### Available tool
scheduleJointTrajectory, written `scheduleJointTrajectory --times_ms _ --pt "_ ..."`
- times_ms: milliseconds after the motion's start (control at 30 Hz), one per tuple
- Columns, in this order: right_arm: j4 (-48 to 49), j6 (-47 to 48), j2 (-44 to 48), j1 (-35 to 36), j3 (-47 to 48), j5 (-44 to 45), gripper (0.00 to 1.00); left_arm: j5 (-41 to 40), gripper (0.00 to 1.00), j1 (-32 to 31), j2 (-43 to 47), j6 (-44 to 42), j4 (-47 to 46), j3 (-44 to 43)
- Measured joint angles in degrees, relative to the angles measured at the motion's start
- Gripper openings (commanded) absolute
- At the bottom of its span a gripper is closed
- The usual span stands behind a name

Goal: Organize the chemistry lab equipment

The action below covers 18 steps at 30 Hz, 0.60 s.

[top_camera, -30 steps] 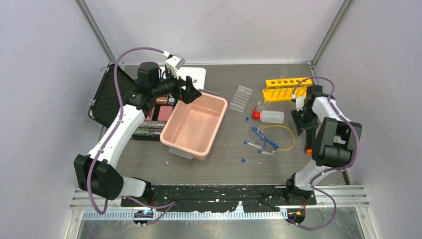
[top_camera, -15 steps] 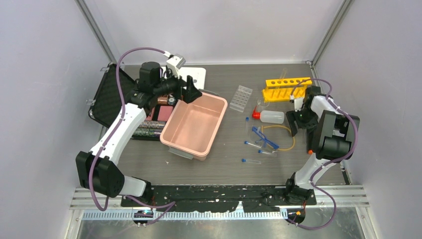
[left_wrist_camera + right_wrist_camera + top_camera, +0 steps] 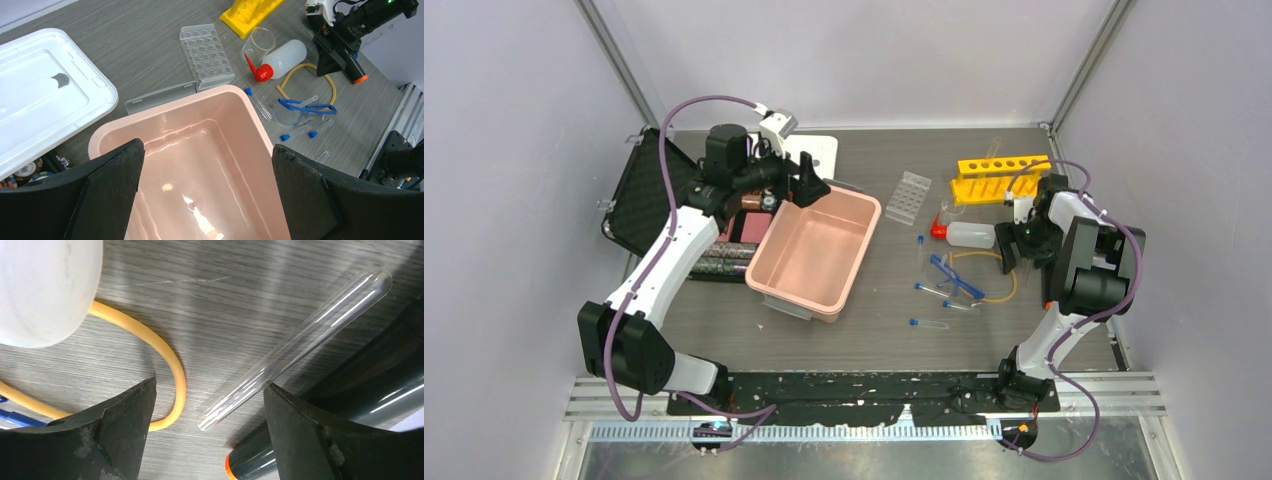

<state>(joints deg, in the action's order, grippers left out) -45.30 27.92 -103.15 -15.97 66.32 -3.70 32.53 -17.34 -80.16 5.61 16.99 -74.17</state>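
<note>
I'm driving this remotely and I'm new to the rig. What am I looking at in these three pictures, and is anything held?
This is a two-armed robot bolted at the table's near edge. The overhead picture shows both arms; each other picture comes from a wrist camera, its own dark fingers at the bottom. The left tool hangs open over the pink tub, beside its white lid. The right tool is open, low over a bare glass tube lying by the yellow tubing and squeeze bottle. Yellow rack, clear tray and blue glasses lie nearby. Nothing is held.
</note>
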Motion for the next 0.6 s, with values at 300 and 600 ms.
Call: scheduleJointTrajectory --times_ms 300,600 --pt "-0.1 0.3 0.0 0.0 0.0 -3.1 0.59 0.0 1.00 0.0 -0.2 0.0 0.0 0.0" --pt "-0.7 0.5 0.0 -3.3 0.0 -4.8 0.56 0.0 1.00 0.0 -0.2 0.0 0.0 0.0"
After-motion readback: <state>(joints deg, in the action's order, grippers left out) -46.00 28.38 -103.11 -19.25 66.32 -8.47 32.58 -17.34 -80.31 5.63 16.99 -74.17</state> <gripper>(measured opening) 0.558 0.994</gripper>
